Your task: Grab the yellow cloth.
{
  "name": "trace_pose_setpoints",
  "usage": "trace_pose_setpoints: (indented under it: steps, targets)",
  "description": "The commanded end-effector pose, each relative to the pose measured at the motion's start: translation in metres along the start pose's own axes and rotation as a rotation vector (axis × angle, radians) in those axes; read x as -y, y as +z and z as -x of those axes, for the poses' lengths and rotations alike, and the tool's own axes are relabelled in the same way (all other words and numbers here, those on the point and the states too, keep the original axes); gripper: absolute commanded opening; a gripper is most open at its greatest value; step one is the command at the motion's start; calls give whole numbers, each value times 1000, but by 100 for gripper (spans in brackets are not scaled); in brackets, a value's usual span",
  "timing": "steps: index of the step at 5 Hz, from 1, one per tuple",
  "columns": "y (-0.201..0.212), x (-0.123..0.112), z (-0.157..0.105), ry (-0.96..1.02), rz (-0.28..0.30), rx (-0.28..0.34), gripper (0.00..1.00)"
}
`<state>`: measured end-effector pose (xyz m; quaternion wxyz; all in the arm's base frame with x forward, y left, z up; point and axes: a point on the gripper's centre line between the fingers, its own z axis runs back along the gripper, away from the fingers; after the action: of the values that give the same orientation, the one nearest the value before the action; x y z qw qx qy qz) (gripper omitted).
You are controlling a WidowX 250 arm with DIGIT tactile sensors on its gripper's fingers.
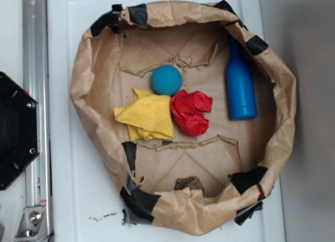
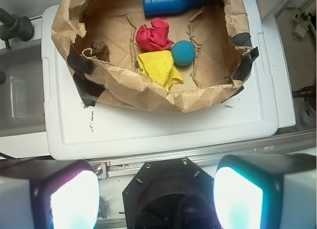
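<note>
Our gripper [image 2: 156, 199] is wide open and holds nothing. The yellow cloth [image 1: 148, 115] lies just under the ball [image 1: 166, 80], far ahead of us, inside the paper bag [image 1: 94, 69].

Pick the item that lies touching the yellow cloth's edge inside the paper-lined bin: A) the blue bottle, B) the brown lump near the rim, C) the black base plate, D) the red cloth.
D: the red cloth lies right against the yellow cloth, while the blue bottle and brown lump lie apart.
</note>
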<state>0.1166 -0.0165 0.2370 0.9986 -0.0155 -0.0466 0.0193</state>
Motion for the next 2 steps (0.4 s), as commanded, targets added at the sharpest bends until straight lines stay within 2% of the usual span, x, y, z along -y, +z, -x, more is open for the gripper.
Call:
trace_pose_setpoints:
  steps: [1, 2]
  targets:
    - [0, 0, 0, 0, 0, 0, 100]
    - [-37, -22, -48, 105, -45, 13, 100]
